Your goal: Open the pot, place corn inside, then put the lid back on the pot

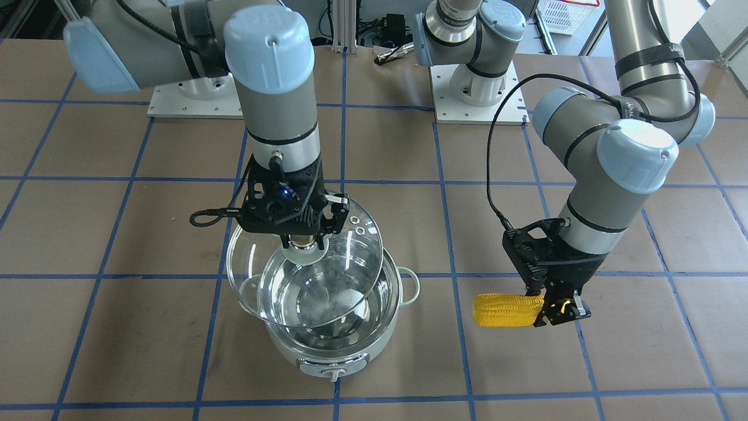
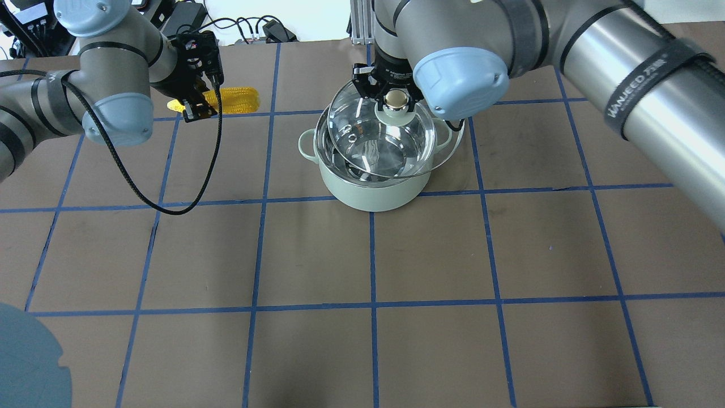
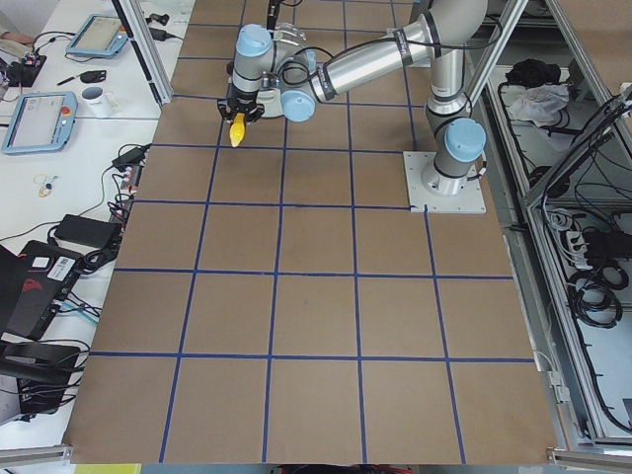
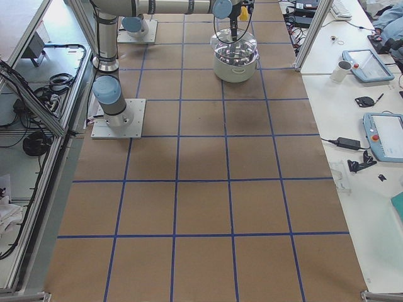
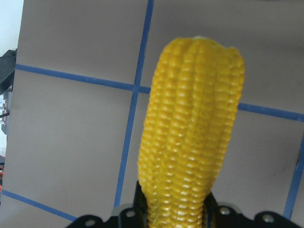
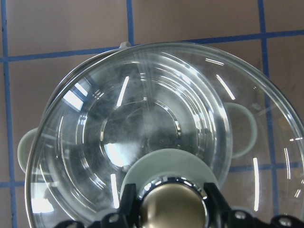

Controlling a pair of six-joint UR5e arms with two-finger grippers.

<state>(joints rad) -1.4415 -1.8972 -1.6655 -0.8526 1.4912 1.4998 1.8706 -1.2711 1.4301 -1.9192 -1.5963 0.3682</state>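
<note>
right gripper (image 1: 304, 238) clamps the knob of round clear glass lid (image 1: 346, 275), tilted over pale mint round pot (image 1: 327, 351). left gripper (image 1: 558, 308) pinches yellow corn cob (image 1: 505, 310); its gripped end is masked in the front view.

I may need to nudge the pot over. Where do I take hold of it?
Probably the loop handle on the pot's side toward the corn, from above, fingers astride the loop. It juts clear of the round wall, too wide to span, and of the lid the right gripper holds tilted overhead. The left gripper is busy with that corn.
</note>
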